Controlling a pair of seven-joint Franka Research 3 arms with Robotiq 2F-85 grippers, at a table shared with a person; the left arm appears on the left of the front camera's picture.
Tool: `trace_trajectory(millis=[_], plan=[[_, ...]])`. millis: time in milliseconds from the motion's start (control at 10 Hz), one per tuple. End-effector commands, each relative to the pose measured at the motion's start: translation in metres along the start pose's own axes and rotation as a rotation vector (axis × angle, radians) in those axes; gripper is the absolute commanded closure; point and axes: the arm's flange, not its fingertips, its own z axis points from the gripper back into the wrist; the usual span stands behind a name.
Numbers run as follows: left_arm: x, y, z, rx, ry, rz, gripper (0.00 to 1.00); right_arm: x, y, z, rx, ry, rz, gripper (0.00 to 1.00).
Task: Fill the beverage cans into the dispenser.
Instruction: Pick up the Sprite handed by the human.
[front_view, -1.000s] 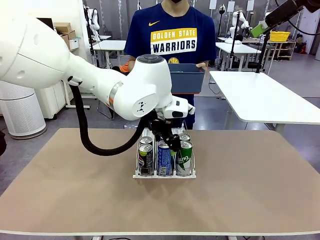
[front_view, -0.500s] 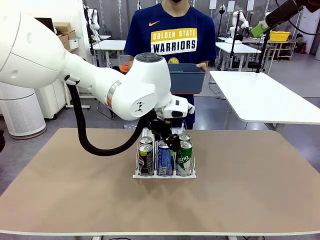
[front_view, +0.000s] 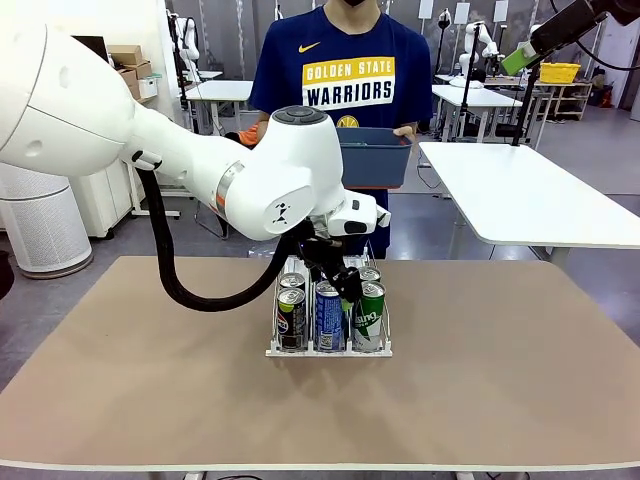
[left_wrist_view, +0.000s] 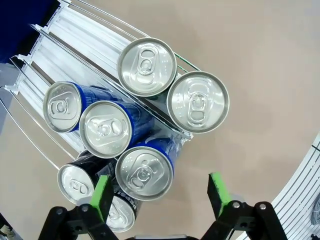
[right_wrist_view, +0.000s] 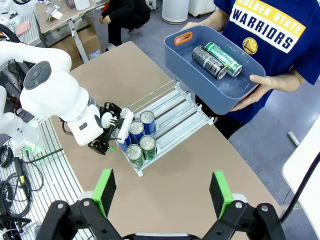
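The dispenser (front_view: 372, 349) stands mid-table holding several beverage cans: black (front_view: 291, 320) in the left lane, blue (front_view: 328, 318) in the middle, green (front_view: 368, 316) on the right. My left gripper (front_view: 338, 277) hovers just above them, open. In the left wrist view its pads (left_wrist_view: 101, 196) straddle the front blue can (left_wrist_view: 144, 173) from above without touching it, with the dispenser's white lanes (left_wrist_view: 65, 45) running off behind. My right gripper (right_wrist_view: 162, 189) hangs open and empty high off to the right of the dispenser (right_wrist_view: 176, 119); it shows at the upper right of the front view (front_view: 518, 58).
At the far side a person holds a blue-grey bin (front_view: 372, 160) at chest height. From above, the bin (right_wrist_view: 190, 60) holds a black can (right_wrist_view: 207, 62) and a green can (right_wrist_view: 223, 52). Bare tabletop (front_view: 500, 380) surrounds the dispenser.
The left arm has shifted only slightly above the cans. Cans, bin and right gripper stand as before.
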Motion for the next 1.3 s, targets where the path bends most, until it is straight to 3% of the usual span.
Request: trace_trajectory(millis=[0, 200, 400, 600, 1000, 1200], plan=[[0.000, 0.000, 0.000, 0.000, 0.001, 0.000, 0.00, -0.001, 0.000, -0.001, 0.001, 0.001, -0.001, 0.00], [-0.015, 0.004, 0.025, -0.120, -0.045, -0.049, 0.00, -0.001, 0.000, -0.001, 0.001, 0.001, -0.001, 0.00], [-0.035, 0.018, 0.056, -0.122, -0.037, -0.078, 0.00, -0.001, 0.000, -0.001, 0.001, 0.001, -0.001, 0.00], [-0.060, 0.034, 0.096, -0.140, -0.113, -0.156, 0.00, -0.001, 0.000, -0.001, 0.001, 0.001, -0.001, 0.00], [-0.097, 0.096, 0.190, -0.079, -0.301, -0.132, 0.00, -0.001, 0.000, -0.001, 0.001, 0.001, -0.001, 0.00], [-0.108, 0.122, 0.232, -0.071, -0.320, -0.106, 0.00, -0.001, 0.000, -0.001, 0.001, 0.001, -0.001, 0.00]])
